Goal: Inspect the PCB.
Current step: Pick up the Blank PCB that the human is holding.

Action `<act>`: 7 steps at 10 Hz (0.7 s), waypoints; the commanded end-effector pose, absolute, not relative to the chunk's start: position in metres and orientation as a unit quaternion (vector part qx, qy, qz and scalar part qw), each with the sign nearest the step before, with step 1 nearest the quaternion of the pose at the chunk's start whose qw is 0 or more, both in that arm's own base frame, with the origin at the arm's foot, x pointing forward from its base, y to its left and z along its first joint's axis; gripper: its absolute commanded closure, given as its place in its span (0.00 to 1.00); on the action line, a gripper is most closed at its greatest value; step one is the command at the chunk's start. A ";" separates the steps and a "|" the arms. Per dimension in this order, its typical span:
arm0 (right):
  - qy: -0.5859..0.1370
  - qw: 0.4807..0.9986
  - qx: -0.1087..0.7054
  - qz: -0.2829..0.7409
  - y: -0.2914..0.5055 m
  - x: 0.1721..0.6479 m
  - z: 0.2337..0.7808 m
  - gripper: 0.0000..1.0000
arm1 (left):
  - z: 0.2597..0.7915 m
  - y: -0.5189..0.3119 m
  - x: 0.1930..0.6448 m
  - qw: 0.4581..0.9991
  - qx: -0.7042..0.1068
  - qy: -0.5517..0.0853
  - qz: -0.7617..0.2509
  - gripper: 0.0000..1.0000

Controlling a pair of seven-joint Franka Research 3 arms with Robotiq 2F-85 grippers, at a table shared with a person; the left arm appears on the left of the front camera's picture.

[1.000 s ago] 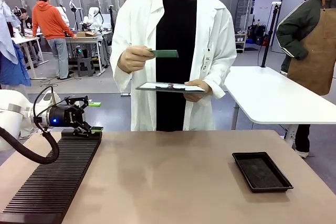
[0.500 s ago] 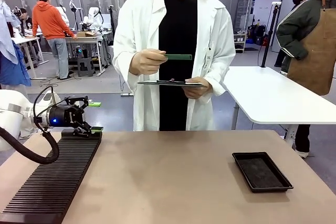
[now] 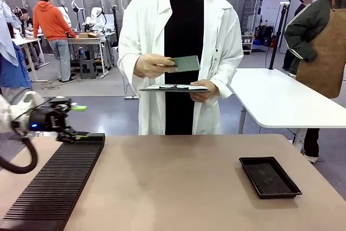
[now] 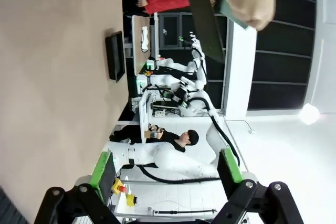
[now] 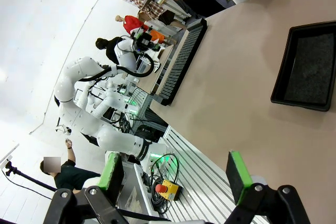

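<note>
PCB tilted up, left pincer pulled back toward 9 o'clock, released; board well apart at its 2 o'clock, in person's hand: thin green rectangle. Right pincer released.

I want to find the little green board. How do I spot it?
Look across the tan table to the person in the white lab coat. One hand holds a small, thin, green rectangular board just above a white-paper clipboard. The board is green and far smaller.

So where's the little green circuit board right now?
In the front view the PCB is off the table, held in the person's hand at chest height, just above the clipboard, beyond the table's far edge.
</note>
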State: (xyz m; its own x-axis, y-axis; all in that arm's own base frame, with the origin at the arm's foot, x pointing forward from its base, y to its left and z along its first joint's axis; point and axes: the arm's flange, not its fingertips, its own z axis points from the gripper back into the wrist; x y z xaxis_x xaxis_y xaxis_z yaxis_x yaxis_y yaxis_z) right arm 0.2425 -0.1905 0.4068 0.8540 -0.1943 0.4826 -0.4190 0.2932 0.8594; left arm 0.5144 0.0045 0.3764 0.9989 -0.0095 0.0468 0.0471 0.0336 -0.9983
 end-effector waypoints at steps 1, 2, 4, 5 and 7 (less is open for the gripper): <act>-0.266 0.757 0.593 0.075 -0.192 0.243 0.410 0.00 | 0.375 0.051 0.460 0.697 -0.715 -0.023 -0.035 0.00; -0.266 0.757 0.593 0.075 -0.192 0.243 0.410 0.00 | 0.370 0.074 0.430 0.695 -0.717 -0.012 -0.041 0.00; -0.266 0.757 0.593 0.075 -0.192 0.243 0.410 0.00 | 0.360 0.110 0.383 0.693 -0.718 -0.034 -0.046 0.00; -0.266 0.757 0.593 0.075 -0.192 0.243 0.410 0.00 | 0.353 0.133 0.355 0.713 -0.697 -0.040 -0.061 0.00; -0.266 0.757 0.593 0.075 -0.192 0.243 0.410 0.00 | 0.346 0.165 0.337 0.697 -0.710 -0.081 -0.055 0.00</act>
